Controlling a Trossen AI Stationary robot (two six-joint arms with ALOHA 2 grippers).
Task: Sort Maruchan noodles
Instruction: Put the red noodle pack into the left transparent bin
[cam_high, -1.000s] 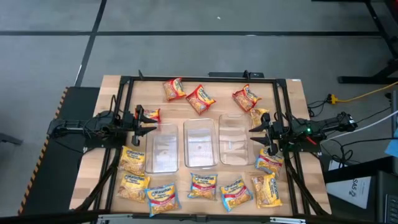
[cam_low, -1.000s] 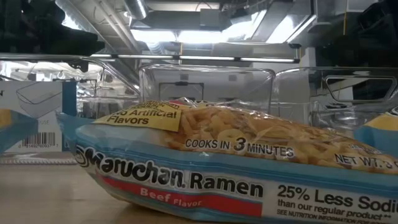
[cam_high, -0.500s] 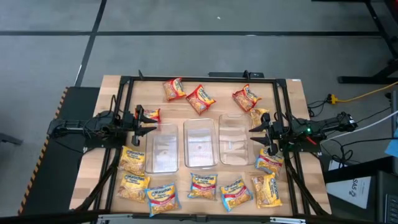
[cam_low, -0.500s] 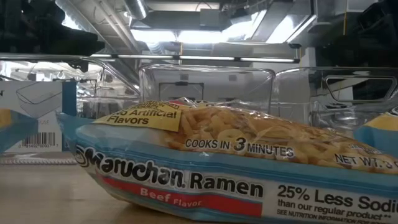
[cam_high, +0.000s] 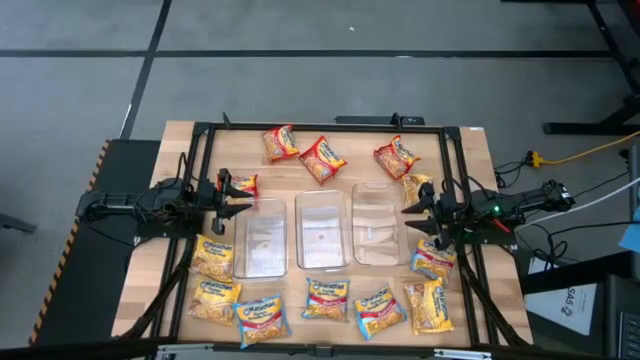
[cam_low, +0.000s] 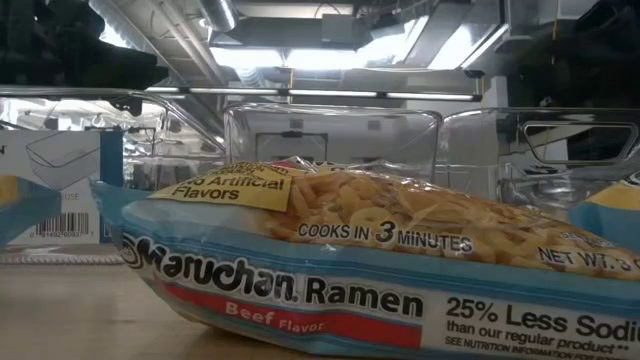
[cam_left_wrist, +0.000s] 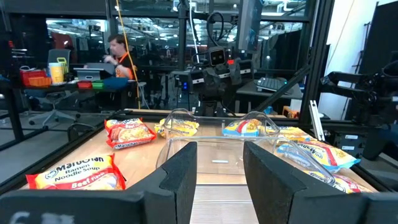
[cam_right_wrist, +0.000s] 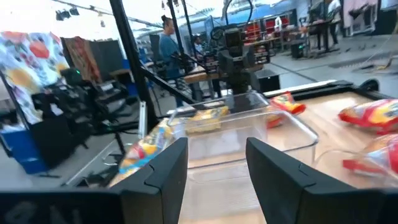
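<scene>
Several Maruchan noodle packets lie flat on the wooden table around three clear bins. Red packets lie at the far side, and one red packet lies by my left gripper. Yellow packets and blue packets lie along the near side, with more at the right. One blue packet fills the low view. My left gripper is open and empty at the left bin's left side. My right gripper is open and empty at the right bin's right side.
The three bins stand side by side in the table's middle, the left one in front of my left gripper, the right one in front of my right. A black frame runs around the table. People show in the room beyond.
My right arm has shifted slightly beside the right bin; its gripper stays open and empty. Packets and bins have not moved.
</scene>
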